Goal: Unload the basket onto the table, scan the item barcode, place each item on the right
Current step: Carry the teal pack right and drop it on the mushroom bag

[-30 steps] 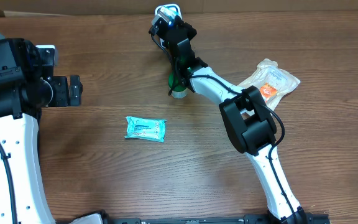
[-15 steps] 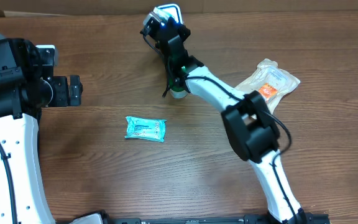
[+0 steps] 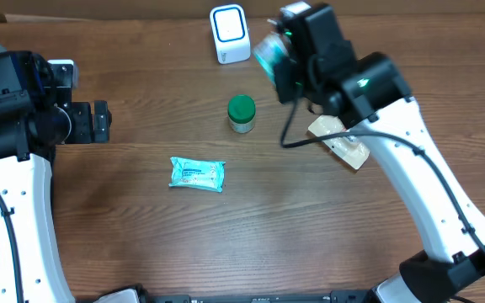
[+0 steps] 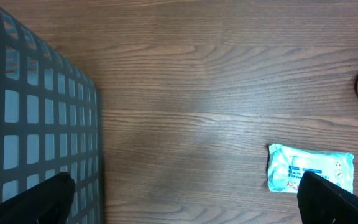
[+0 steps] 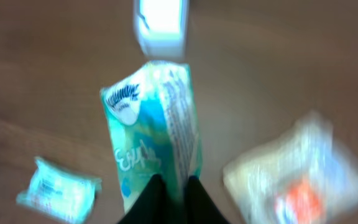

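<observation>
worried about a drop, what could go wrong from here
The right gripper pinches the pack only at one end, so it may slip or flop. The jar stands upright near the scanner; a low approach could knock it over.

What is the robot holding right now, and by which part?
The right pincer pinches a teal packet by its bottom edge, the end nearest the wrist camera. The left pincer is open, holding nothing.
</observation>
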Controlling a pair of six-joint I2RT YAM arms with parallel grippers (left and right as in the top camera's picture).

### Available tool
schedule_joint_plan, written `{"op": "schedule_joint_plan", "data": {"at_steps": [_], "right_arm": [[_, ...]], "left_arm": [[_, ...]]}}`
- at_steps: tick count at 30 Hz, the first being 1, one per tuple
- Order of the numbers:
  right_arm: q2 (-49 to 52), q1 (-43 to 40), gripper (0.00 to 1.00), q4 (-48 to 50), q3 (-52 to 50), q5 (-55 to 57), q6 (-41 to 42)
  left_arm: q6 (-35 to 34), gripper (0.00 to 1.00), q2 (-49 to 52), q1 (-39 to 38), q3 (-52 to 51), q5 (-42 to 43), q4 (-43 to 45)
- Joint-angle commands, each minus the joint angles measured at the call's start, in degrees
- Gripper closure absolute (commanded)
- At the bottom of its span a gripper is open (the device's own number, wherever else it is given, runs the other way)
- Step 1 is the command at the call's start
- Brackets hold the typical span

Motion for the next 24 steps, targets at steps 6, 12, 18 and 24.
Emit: {"op": "schedule_joint_plan", "data": {"at_steps": [6, 12, 18, 24], "right_arm": [[0.87, -20.22, 0.96, -2.73, -11.13, -9.07, 17.14], [1.62, -31.82, 0.96, 12.09, -29.53, -18.67, 19.93], [2.75, -35.26, 0.85, 18.82, -35.8, -22.75, 18.08], [3.3, -35.06, 0.57, 18.14, -35.89, -22.47, 17.31]], "left_arm": [[0.87, 0.0, -0.63, 0.33, 1.01, -0.2, 0.15], [0.87, 0.01, -0.63, 0.31, 1.01, -0.17, 0.15], [0.87, 0.0, -0.63, 0.33, 1.01, -0.2, 0.15], [0.87, 0.0, -0.63, 0.33, 1.01, -0.17, 0.15]]}}
